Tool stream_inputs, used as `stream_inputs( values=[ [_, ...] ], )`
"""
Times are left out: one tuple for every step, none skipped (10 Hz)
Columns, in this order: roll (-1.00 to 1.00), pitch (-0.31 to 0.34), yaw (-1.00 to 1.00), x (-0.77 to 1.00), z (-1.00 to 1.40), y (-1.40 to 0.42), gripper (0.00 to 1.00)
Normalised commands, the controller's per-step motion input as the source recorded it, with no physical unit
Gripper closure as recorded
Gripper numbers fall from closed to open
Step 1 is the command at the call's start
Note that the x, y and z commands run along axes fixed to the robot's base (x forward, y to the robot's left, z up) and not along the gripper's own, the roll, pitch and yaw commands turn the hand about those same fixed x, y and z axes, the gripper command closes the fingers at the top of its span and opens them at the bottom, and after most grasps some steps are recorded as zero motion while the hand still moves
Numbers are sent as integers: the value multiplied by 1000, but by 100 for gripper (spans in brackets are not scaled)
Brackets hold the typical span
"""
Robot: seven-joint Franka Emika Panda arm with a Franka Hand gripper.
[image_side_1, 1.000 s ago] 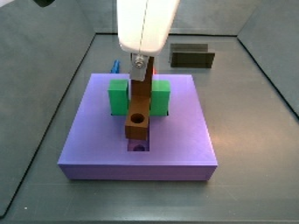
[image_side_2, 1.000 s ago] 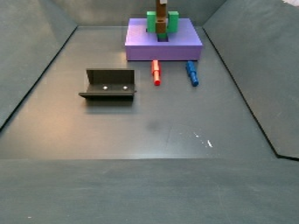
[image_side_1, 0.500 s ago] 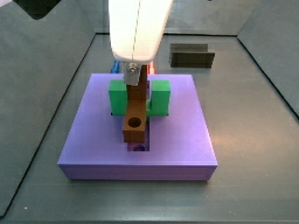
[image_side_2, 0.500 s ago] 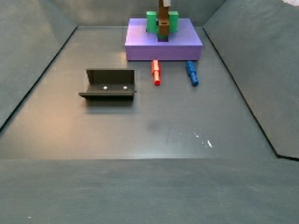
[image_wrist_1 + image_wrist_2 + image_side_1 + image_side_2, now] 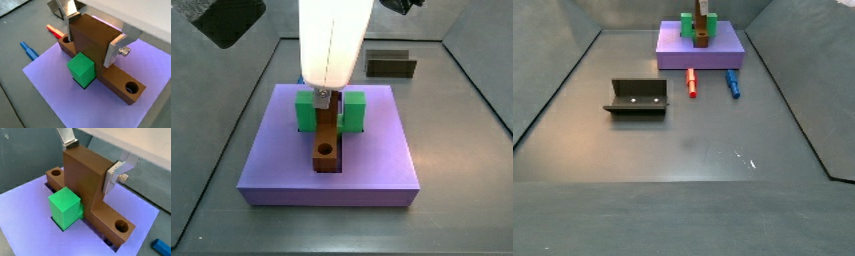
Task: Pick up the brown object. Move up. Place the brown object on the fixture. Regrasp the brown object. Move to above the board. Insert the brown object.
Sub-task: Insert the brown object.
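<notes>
Compared with the earlier side views, the hand [image 5: 326, 94] has descended, and the brown object [image 5: 327, 141] now sits lower, its long bar lying along the groove of the board [image 5: 372, 160] and covering the hole that showed in front of it a second ago. The hand stands over the middle of the board, between the arms of the green block [image 5: 354, 110], with its fingers [image 5: 115, 48] closed on the upright stub of the brown object; both wrist views show the silver plates pressed flat against the stub's two faces. The bar extends to either side below the hand, with a round hole at each end, and the green block [image 5: 65, 208] stands just beside the stub (touching or nearly so; the exact gap cannot be read). The step in hand is judged to be the insertion, close to complete. To finish it well, first shift the bar a little sideways over the groove, then push straight down, hold the bar parallel to the groove, and confirm that it lies level at both ends before the fingers release; a tilted bar may bind against the green block. The fixture [image 5: 636, 97] stands empty on the floor, well apart from the board, and a red peg [image 5: 692, 83] and a blue peg [image 5: 732, 83] lie just beside the board's edge.
</notes>
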Motion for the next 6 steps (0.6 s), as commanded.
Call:
stream_inputs(
  values=[
    [0,-4,0,109,-254,-9,100],
    [37,0,0,240,-111,-49,100],
    [89,0,0,283,-80,0,100],
    [117,0,0,94,-186,0,100],
    [87,0,0,26,-254,9,100],
    [57,-33,0,0,-409,14,100]
  ],
)
